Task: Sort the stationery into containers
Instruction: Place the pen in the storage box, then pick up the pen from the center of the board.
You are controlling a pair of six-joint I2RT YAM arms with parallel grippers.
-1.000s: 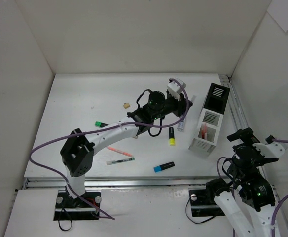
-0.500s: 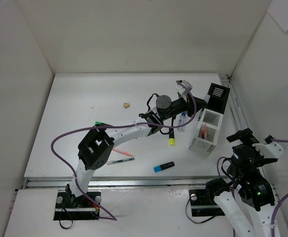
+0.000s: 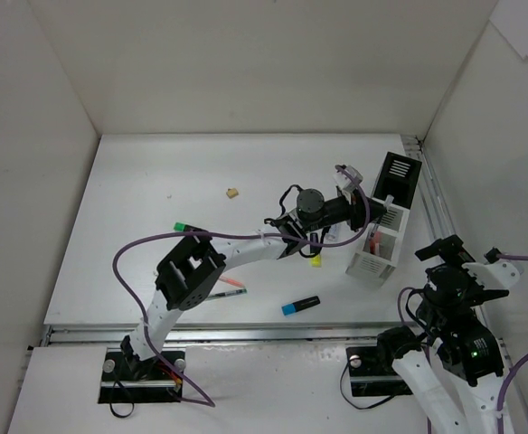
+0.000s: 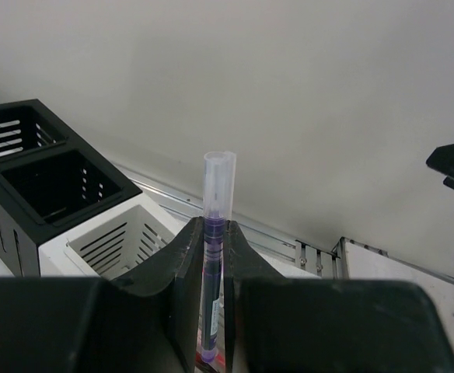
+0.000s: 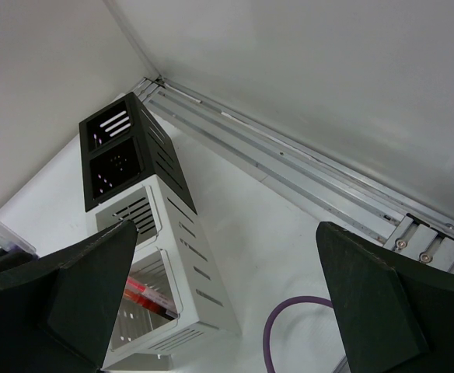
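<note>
Left gripper [image 4: 214, 233]: fingers pressed in on a thin pen [image 4: 216, 194], pinching its purple barrel. Pen upright, clear cap poking above the fingertips; lower end lost between the fingers. Something red shows at the foot of the gap, too blurred to name.

Organizer [image 4: 21, 225], left wrist view: sits left of and below the held pen. Black section farther off, a white slotted compartment nearest the fingers. Its near end is cut off behind the gripper body.

Top view: left gripper [image 3: 362, 213] sits against the organizer's [image 3: 369, 266] left side, about level with the middle compartment. The wrist and cable hide most of the pen here, but its clear cap shows over the white compartment next to the black section.

Red pens [image 5: 144, 298] lie in the end white compartment, farthest from the black section.

Right gripper [image 5: 223, 256]: jaws spread wide, nothing between them, hanging off the organizer's white end.

Loose items left of the organizer:
- yellow highlighter [image 3: 315, 260], mostly under the arm
- blue highlighter [image 3: 300, 306], toward the near edge
- orange pen [image 3: 234, 282], partly behind an arm link
- green-capped item [image 3: 184, 227], well apart
- tan eraser [image 3: 232, 192], well apart
</note>
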